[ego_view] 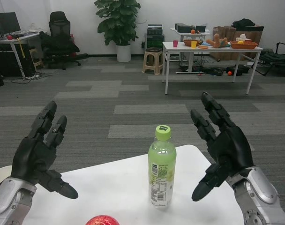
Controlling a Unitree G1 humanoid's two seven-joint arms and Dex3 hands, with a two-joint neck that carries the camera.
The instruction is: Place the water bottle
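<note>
A single head view looks forward and down over the near white table (119, 180), across the room's grey carpet (133, 101).

We see the left robot hand (39, 157) at lower left and the right robot hand (222, 147) at lower right, both raised, fingers spread apart, palms facing inward, holding nothing.

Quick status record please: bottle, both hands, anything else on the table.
bottle: green water bottle, upright on the white table, cap on, nothing touching it
left hand: left hand open, raised over the table's left side, apart from the bottle
right hand: right hand open, raised to the right of the bottle, not touching
other: red apple at the near edge, partly cut off
</note>
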